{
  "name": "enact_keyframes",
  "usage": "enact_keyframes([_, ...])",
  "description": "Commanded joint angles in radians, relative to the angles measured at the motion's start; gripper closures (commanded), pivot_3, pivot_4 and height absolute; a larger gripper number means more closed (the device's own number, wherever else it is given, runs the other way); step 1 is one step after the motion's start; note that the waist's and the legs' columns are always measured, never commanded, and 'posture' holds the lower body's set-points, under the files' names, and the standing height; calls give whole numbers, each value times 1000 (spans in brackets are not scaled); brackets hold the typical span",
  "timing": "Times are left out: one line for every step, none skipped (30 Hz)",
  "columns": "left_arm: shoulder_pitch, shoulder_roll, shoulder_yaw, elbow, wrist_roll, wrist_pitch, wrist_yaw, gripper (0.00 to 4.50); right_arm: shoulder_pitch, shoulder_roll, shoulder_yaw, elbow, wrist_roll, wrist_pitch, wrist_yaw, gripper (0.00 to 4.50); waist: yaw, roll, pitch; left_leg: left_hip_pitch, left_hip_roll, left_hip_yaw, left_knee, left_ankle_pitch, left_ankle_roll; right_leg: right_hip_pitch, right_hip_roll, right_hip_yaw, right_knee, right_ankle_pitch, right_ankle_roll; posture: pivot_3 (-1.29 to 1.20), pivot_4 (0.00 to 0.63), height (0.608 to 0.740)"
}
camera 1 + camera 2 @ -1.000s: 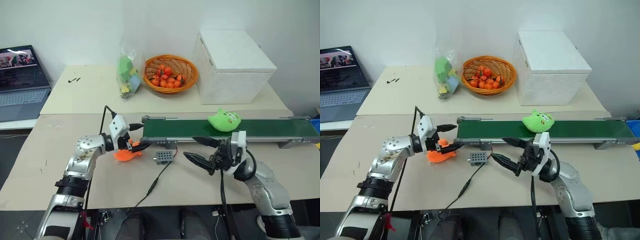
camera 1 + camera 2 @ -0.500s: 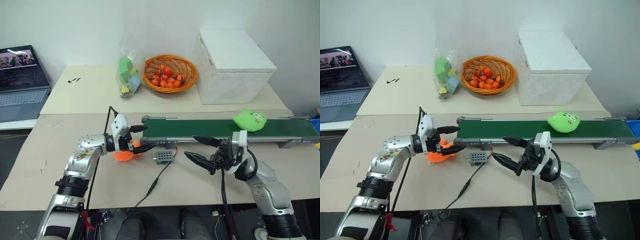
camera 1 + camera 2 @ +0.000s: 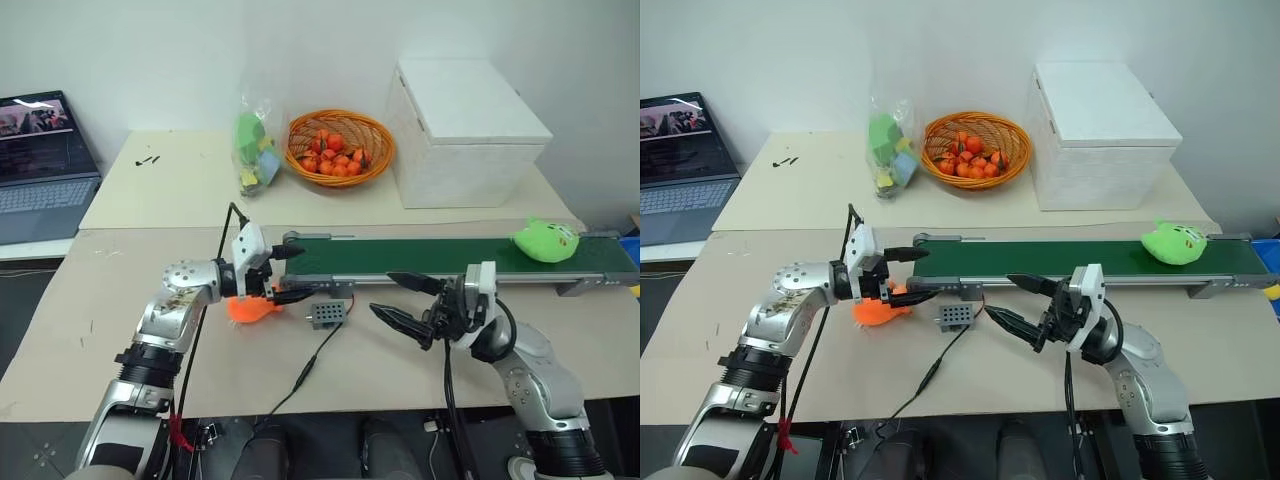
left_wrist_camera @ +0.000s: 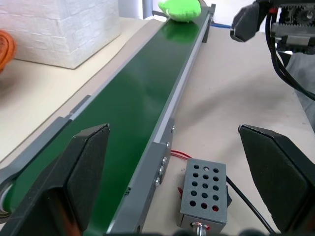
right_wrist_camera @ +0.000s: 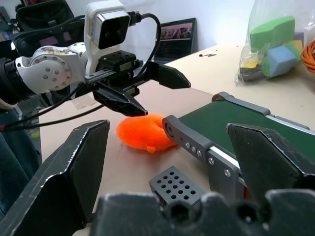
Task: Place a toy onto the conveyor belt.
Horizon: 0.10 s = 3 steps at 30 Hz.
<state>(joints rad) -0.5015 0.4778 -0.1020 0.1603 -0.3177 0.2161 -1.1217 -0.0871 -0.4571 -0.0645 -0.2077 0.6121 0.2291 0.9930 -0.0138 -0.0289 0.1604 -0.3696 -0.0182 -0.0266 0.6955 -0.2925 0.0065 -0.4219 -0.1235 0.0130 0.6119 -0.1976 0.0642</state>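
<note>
Lying on the conveyor belt [image 3: 450,256], the toy [image 3: 547,241] is already close to the belt's far end, the end away from the left pincer [image 3: 288,274]. In my judgement the main danger now is that the toy runs off that end and drops from the worktop [image 3: 120,290], if the belt is moving and nothing catches it.

The left pincer hangs wide apart and empty at the near end of the belt, just above the orange fish toy [image 3: 250,308], which lies beside the belt's roller. The right pincer [image 3: 405,302] is also spread apart and empty, in front of the belt's middle. A small grey box [image 3: 329,314] with a cable sits in front of the belt between the two pincers, and a lowering pincer could catch that cable. Behind the belt stand a white box [image 3: 468,130], a basket of oranges [image 3: 340,147] and a clear bag [image 3: 255,150], all well apart from the toy.
</note>
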Motion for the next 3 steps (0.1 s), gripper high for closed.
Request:
enact_keyframes([-27, 3, 2, -41, -1, -32, -10, 30, -1, -6, -27, -31, 20, -10, 0, 0, 0, 0, 0, 0, 0, 0, 0, 0, 0, 0, 0, 0, 0, 0, 0, 0, 150, 727])
enact_keyframes([-28, 2, 2, -40, 3, -40, -7, 30, 0, -6, -27, -32, 20, -9, 0, 0, 0, 0, 0, 0, 0, 0, 0, 0, 0, 0, 0, 0, 0, 0, 0, 0, 150, 727])
enact_keyframes([-29, 3, -2, -38, 16, -53, -2, 30, 0, -6, -28, -34, 21, -9, 0, 0, 0, 0, 0, 0, 0, 0, 0, 0, 0, 0, 0, 0, 0, 0, 0, 0, 150, 727])
